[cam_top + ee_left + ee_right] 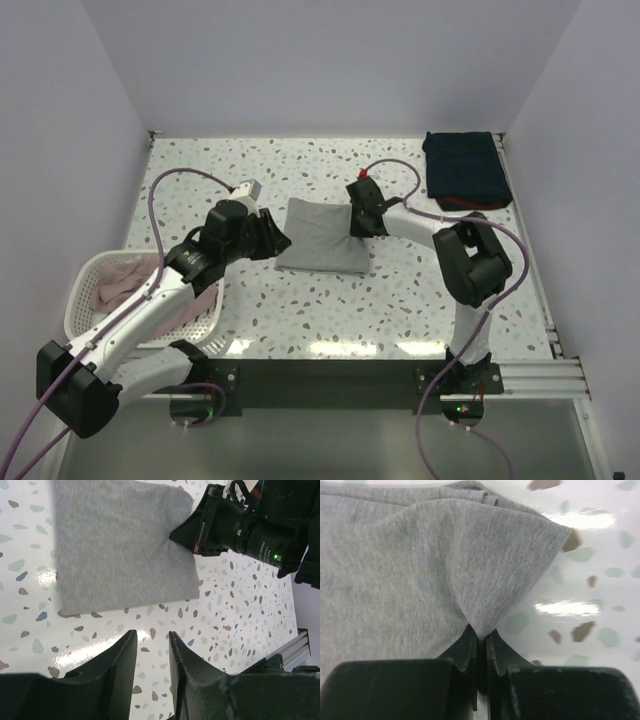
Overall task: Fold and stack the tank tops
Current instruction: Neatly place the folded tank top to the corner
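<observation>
A folded grey tank top (322, 236) lies mid-table, also in the left wrist view (120, 545) and filling the right wrist view (420, 565). My right gripper (357, 228) is shut on its right edge, and the cloth bunches into the closed jaws (481, 636). My left gripper (280, 238) hovers just left of the grey top, open, with only bare table between its fingers (150, 636). A folded navy tank top (465, 168) with dark red trim lies at the far right corner. Pale pinkish tank tops (125, 285) sit in the basket.
A white slotted basket (80, 305) stands at the left near the left arm. The right arm's black wrist (240, 525) shows over the grey top's edge. White walls close the table on three sides.
</observation>
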Controlling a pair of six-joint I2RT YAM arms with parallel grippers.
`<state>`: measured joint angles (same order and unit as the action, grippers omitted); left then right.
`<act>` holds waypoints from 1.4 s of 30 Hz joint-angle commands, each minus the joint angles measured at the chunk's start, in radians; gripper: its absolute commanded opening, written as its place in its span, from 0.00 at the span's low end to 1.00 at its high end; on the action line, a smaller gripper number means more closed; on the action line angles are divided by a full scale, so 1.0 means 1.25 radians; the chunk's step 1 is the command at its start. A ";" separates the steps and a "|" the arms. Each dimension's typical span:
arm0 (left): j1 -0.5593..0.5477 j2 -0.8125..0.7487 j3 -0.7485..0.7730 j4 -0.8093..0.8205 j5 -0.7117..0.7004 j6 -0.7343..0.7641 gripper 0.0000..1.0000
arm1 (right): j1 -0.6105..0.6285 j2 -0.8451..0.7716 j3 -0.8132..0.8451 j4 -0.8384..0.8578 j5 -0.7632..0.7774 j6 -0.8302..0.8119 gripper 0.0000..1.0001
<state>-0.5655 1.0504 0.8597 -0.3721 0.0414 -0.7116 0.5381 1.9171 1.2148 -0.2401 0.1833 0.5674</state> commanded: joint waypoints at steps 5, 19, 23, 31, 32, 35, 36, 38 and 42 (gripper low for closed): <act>0.012 0.001 0.060 -0.045 -0.006 0.073 0.37 | -0.049 0.081 0.233 -0.258 0.277 -0.209 0.00; 0.061 0.074 0.098 -0.075 0.010 0.174 0.36 | -0.175 0.287 0.726 -0.363 0.421 -0.537 0.00; 0.082 0.113 0.109 -0.073 0.036 0.194 0.36 | -0.191 0.344 0.827 -0.370 0.452 -0.596 0.00; 0.089 0.157 0.114 -0.059 0.076 0.195 0.35 | -0.221 0.397 0.947 -0.339 0.507 -0.712 0.00; 0.090 0.160 0.112 -0.059 0.077 0.196 0.35 | -0.223 0.397 0.952 -0.336 0.509 -0.719 0.00; 0.092 0.167 0.110 -0.058 0.082 0.196 0.35 | -0.226 0.398 0.983 -0.322 0.512 -0.750 0.00; 0.093 0.168 0.110 -0.056 0.085 0.196 0.35 | -0.226 0.399 1.000 -0.320 0.514 -0.758 0.00; 0.094 0.173 0.110 -0.057 0.090 0.196 0.35 | -0.226 0.403 1.017 -0.311 0.522 -0.784 0.00; 0.098 0.178 0.112 -0.054 0.096 0.195 0.35 | -0.228 0.398 1.022 -0.279 0.542 -0.833 0.00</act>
<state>-0.4564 1.2720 0.9642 -0.4610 0.1318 -0.4862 0.2604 2.4344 2.4454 -0.6502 0.8040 -0.3832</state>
